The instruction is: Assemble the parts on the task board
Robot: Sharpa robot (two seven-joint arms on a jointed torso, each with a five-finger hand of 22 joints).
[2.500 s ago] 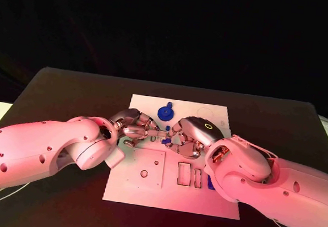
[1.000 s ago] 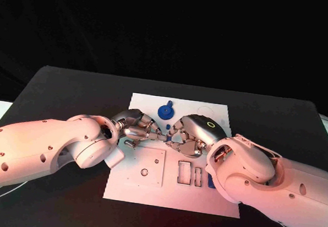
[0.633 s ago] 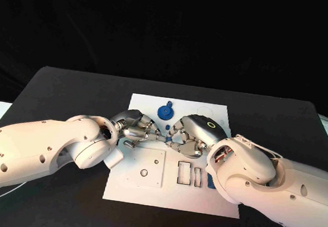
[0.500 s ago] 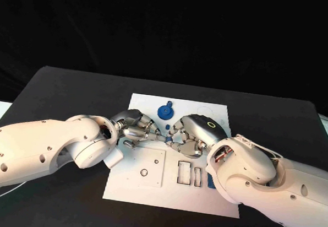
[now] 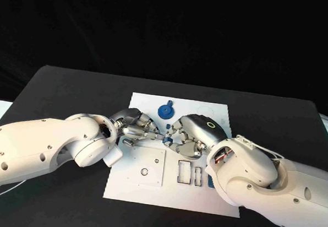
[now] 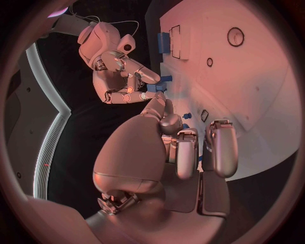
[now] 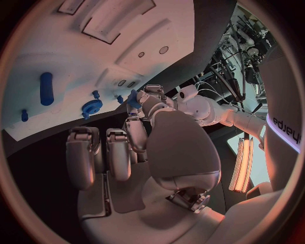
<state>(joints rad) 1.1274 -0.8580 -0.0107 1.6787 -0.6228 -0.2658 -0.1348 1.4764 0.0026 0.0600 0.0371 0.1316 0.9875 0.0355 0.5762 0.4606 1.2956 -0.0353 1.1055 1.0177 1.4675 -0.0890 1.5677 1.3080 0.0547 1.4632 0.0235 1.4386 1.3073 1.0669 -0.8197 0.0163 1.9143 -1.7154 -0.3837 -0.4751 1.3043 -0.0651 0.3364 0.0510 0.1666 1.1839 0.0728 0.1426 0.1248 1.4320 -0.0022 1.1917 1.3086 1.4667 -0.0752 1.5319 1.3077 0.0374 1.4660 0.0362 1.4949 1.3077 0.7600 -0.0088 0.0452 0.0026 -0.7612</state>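
The white task board (image 5: 144, 186) lies in the middle of the black table. My left hand (image 5: 134, 128) and right hand (image 5: 191, 134) meet fingertip to fingertip above its middle. A small blue part (image 5: 166, 139) sits between their fingertips, and both hands pinch it. The right wrist view has that part (image 7: 132, 99) at the left hand's fingers (image 7: 147, 96). A blue gear (image 5: 165, 112) with a small blue peg (image 5: 169, 103) lies on the board's far side. The gear (image 7: 91, 108) and a blue cylinder (image 7: 46, 88) lie loose on the board.
Rectangular slots (image 5: 184, 173) and a square plate with a small hole (image 5: 144, 172) lie on the board's near half. Another blue piece (image 5: 210, 181) lies at the board's right edge, partly under my right arm. Black table surrounds the board.
Both hands stay together over the board's middle with the small blue part between their fingertips. The right hand has shifted slightly; the gear and peg have not moved.
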